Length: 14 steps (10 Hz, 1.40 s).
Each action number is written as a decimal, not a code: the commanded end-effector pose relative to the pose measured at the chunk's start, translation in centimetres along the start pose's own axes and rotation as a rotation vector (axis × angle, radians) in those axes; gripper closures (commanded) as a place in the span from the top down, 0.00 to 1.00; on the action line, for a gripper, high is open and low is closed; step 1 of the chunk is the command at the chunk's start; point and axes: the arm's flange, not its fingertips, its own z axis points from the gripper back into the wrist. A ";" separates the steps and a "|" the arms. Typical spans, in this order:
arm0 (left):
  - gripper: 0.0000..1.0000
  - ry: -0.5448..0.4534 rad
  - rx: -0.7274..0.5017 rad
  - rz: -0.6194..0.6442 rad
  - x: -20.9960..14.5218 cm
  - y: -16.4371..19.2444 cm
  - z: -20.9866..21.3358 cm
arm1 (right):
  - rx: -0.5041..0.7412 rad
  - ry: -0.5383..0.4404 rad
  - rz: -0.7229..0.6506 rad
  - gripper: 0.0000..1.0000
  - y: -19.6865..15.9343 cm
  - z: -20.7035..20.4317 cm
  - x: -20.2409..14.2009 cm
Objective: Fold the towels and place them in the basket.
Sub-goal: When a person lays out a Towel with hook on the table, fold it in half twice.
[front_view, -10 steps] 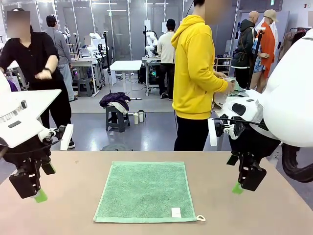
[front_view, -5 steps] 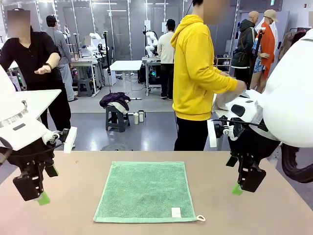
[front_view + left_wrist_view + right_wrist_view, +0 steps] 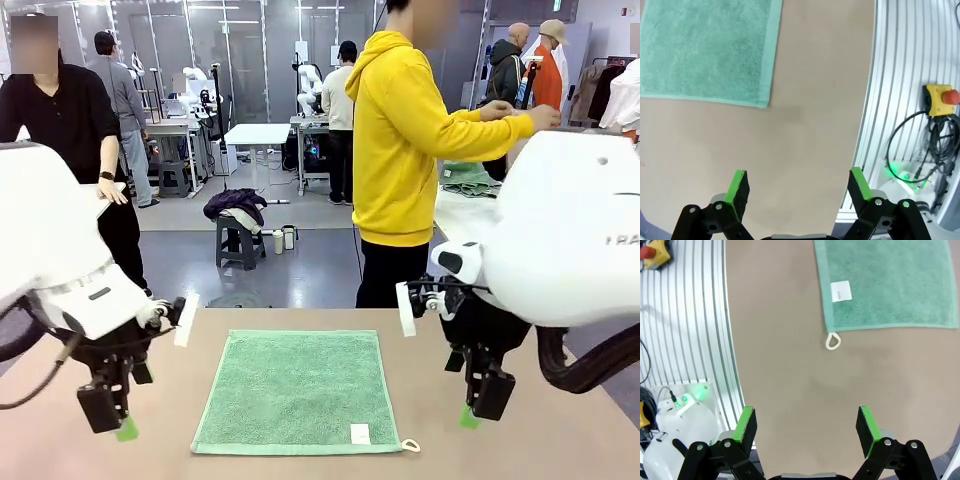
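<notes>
In the front view we see the green towel (image 3: pixel 297 392) lying flat in the middle of the table (image 3: pixel 520 450), the left gripper (image 3: pixel 113 420) low beside its left edge and the right gripper (image 3: pixel 478 405) beside its right edge. In the left wrist view we see that arm's jaws spread wide and empty over bare tabletop near a towel corner. In the right wrist view the jaws are equally wide and empty, near the corner with the white label (image 3: pixel 841 291) and loop (image 3: pixel 832 341).
</notes>
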 end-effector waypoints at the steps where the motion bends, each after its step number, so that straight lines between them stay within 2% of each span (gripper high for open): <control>1: 1.00 0.009 0.008 -0.004 1.3 0.5 -2.7 | 0.009 0.023 0.006 1.00 0.2 -2.0 1.4; 4: 1.00 0.050 0.002 -0.054 2.8 1.0 -5.7 | 0.015 0.063 0.024 1.00 0.8 -5.3 3.4; 8: 1.00 0.056 -0.005 -0.098 4.1 2.0 -8.9 | 0.041 0.117 0.041 1.00 0.4 -9.2 5.1; 11: 1.00 0.064 -0.027 -0.101 4.6 2.8 -9.9 | 0.051 0.146 0.050 1.00 0.1 -11.2 5.8; 14: 1.00 0.083 -0.029 -0.121 4.6 3.5 -10.8 | 0.029 0.125 0.055 1.00 0.0 -12.7 6.4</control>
